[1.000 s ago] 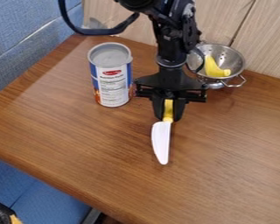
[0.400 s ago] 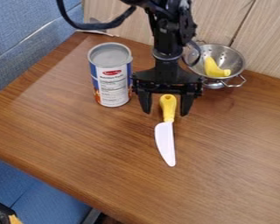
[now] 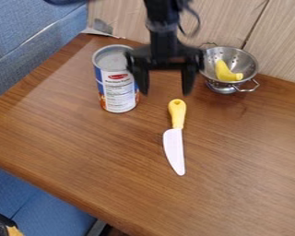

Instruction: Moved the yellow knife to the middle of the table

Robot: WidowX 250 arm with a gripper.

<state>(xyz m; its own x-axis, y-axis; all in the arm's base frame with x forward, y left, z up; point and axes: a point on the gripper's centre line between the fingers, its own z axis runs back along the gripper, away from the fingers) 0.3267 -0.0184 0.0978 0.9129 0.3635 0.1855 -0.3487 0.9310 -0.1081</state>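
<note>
The black gripper (image 3: 165, 91) hangs above the back half of the table (image 3: 88, 138), open, with nothing between its two spread fingers. Its left finger is close to the can in the view. Below and in front of it lies the knife (image 3: 176, 136), flat near the middle of the table and apart from the gripper. The knife's yellow handle points to the back and its whitish blade points to the front edge.
A tall can (image 3: 118, 87) stands left of the gripper. At the back right, a metal colander (image 3: 248, 64) holds a yellow banana-like toy (image 3: 225, 72). A wooden panel rises behind the table, and blue upholstery is at the left.
The gripper opened and let go of the knife, then rose and drew back toward the wall. The knife shifted slightly to the right and stayed on the table.
</note>
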